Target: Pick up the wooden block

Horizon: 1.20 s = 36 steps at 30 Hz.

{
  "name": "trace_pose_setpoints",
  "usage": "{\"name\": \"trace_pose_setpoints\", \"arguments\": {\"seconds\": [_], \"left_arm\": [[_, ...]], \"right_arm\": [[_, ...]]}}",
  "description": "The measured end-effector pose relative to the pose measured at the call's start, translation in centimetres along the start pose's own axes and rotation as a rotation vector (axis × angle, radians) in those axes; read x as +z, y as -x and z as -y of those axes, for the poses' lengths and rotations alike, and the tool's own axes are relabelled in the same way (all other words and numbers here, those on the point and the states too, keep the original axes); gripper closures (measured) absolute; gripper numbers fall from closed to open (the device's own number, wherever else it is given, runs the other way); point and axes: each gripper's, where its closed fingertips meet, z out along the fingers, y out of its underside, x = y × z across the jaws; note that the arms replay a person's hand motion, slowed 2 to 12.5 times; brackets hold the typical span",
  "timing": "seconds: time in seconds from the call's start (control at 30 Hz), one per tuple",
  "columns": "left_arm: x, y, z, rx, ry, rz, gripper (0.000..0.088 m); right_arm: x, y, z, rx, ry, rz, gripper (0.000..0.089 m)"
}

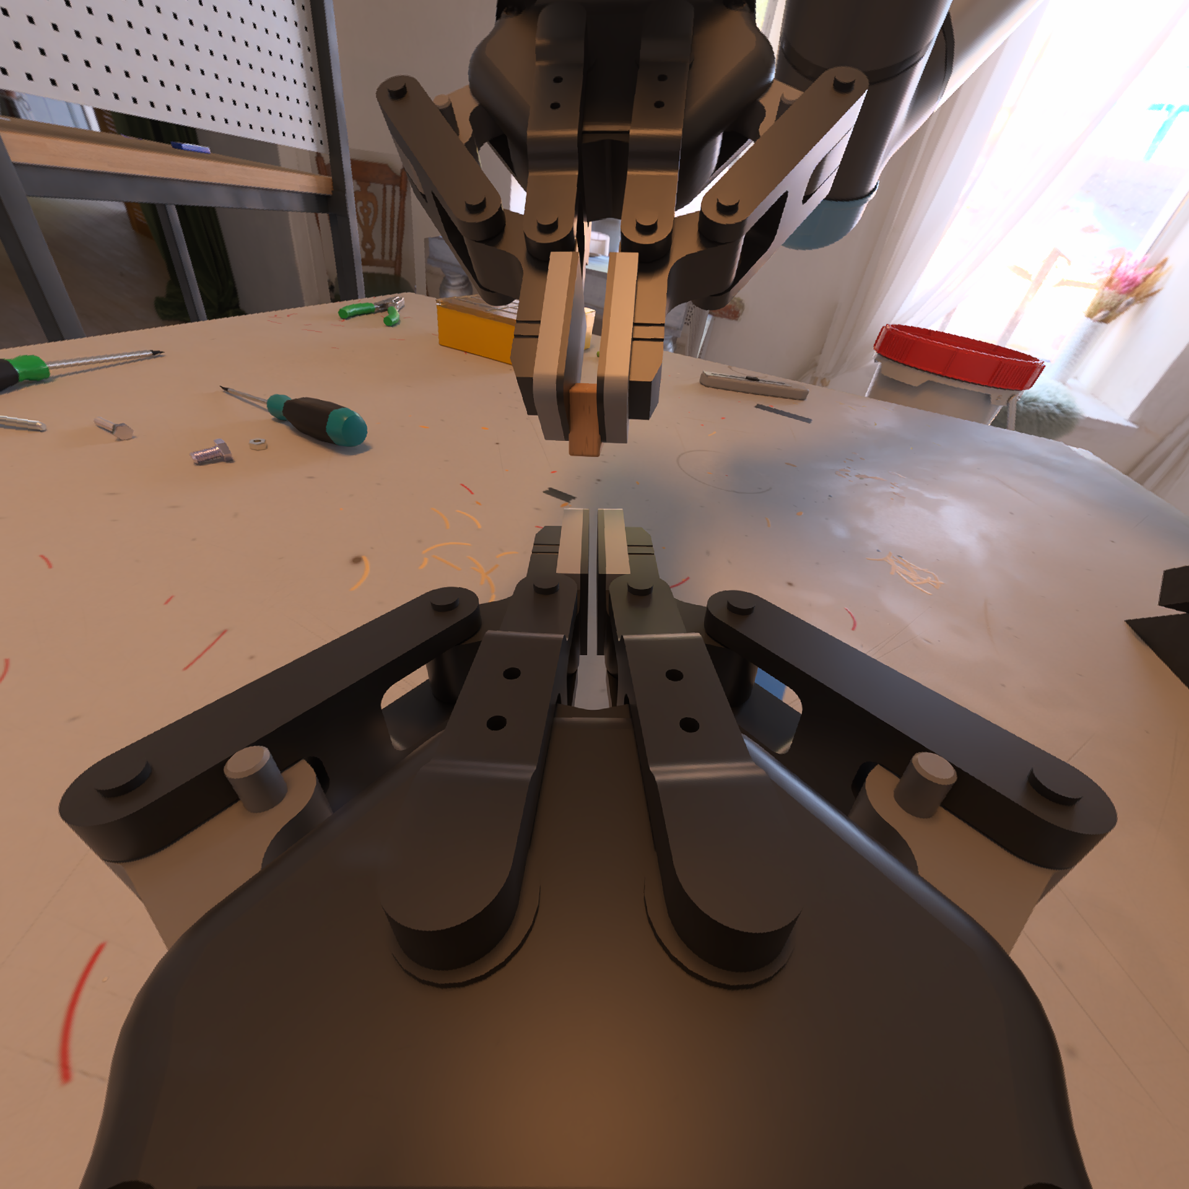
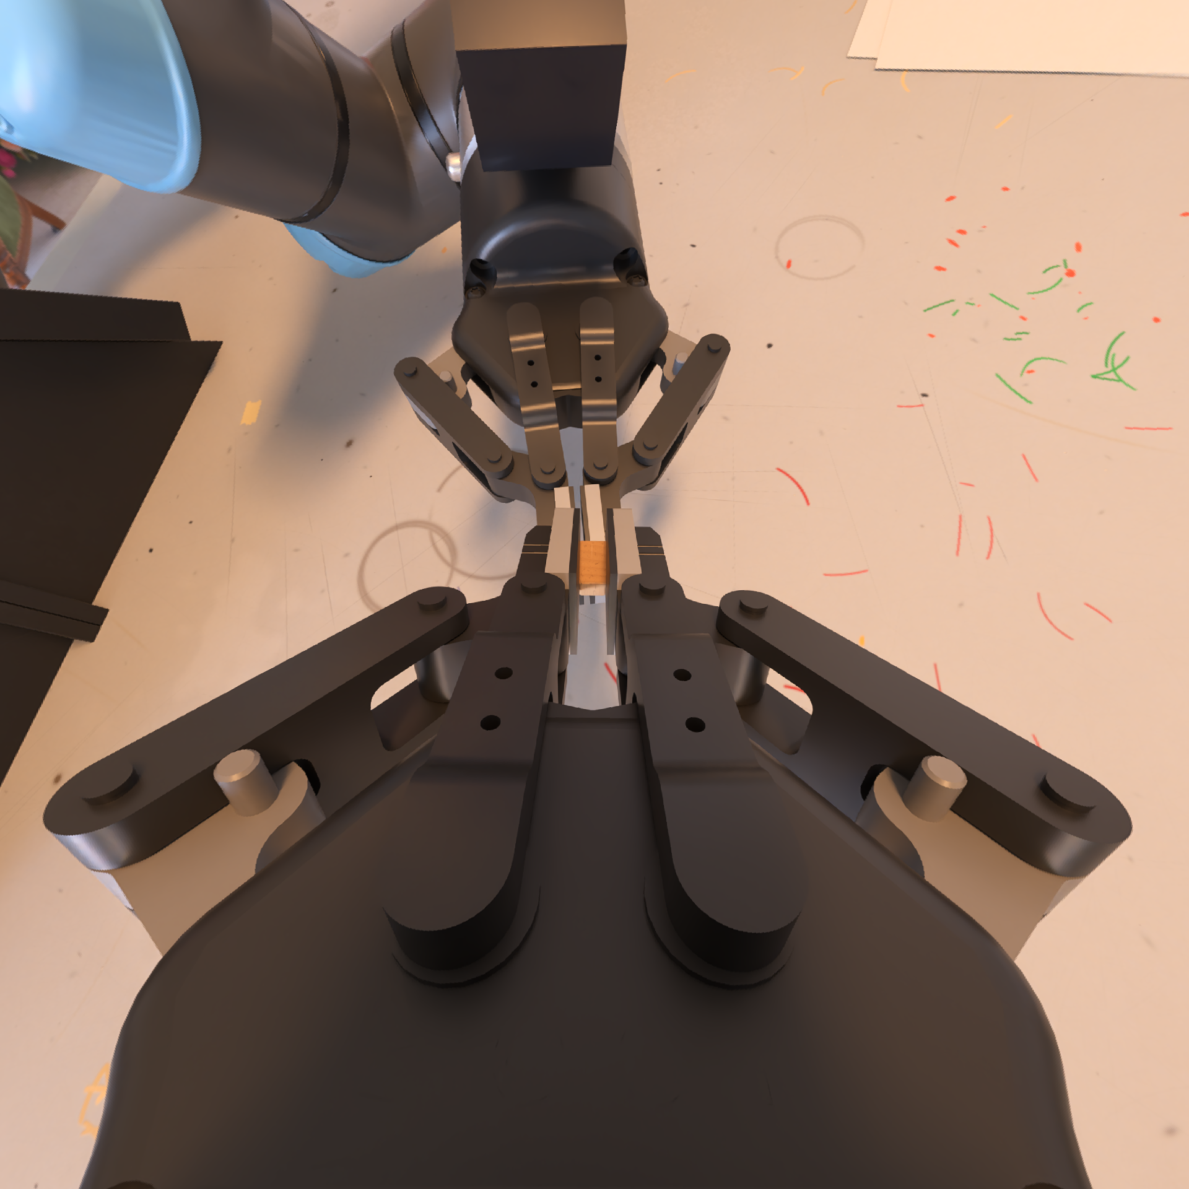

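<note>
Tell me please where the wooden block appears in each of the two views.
Left wrist view: the block is above centre, held off the table between the far right gripper's fingers.
Right wrist view: the block is at centre, clamped between this view's own fingers.
Shared landmark: the left gripper, shut, near in the left view, beyond the block in the right.

wooden block (image 1: 584,421) mostly hidden between finger pads, green-handled screwdriver (image 1: 29,370) cut off at left edge
</note>
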Motion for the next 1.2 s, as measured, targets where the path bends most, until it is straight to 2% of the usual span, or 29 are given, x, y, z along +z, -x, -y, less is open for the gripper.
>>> {"name": "trace_pose_setpoints", "arguments": {"seconds": [0.57, 1.2], "left_arm": [[0.00, -0.10, -0.03, 0.001, 0.002, -0.006, 0.0859], [0.01, -0.11, -0.03, 0.001, 0.002, -0.006, 0.0860]], "right_arm": [[-0.01, 0.07, 0.02, 0.004, -0.006, 0.004, 0.0823], [-0.41, 0.18, 0.71, 0.017, -0.060, 0.020, 0.0824]]}}
